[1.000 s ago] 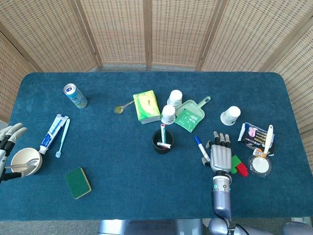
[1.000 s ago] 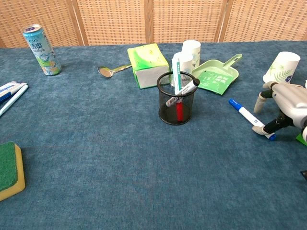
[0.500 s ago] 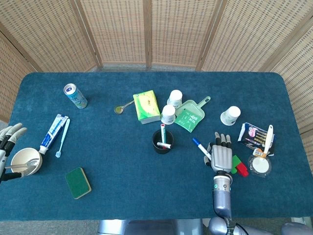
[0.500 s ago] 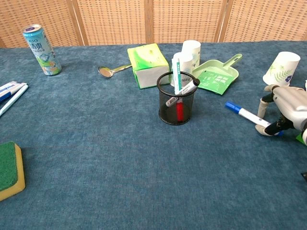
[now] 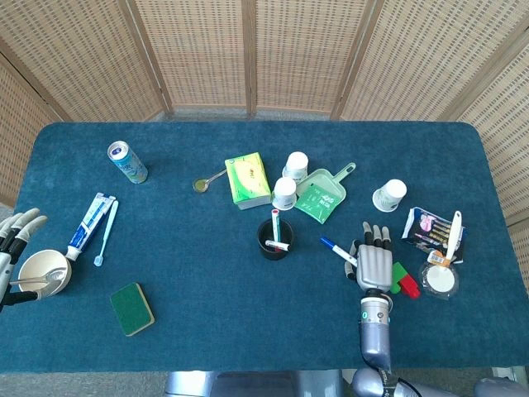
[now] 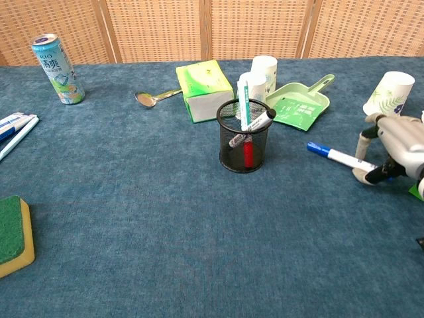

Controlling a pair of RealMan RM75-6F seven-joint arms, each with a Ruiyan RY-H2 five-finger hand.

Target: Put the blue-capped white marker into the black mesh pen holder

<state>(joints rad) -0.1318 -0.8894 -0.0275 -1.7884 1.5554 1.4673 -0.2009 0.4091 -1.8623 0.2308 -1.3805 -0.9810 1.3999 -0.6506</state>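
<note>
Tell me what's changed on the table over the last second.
The right hand has taken hold of the blue-capped white marker and turned it on the cloth, its capped end swinging toward the black mesh pen holder. The left hand, the pens already in the holder and everything else stayed put.

The marker (image 6: 339, 158) is a slim white pen with a blue cap at its far-left end, lying nearly level and pinched at its other end by the right hand's fingers (image 6: 364, 175); it sits right of the holder (image 6: 242, 136), apart from it, cap pointing towards it. The holder is a black mesh cup standing upright on the worktop mid-table, already carrying a few pens that lean against its rim.
</note>
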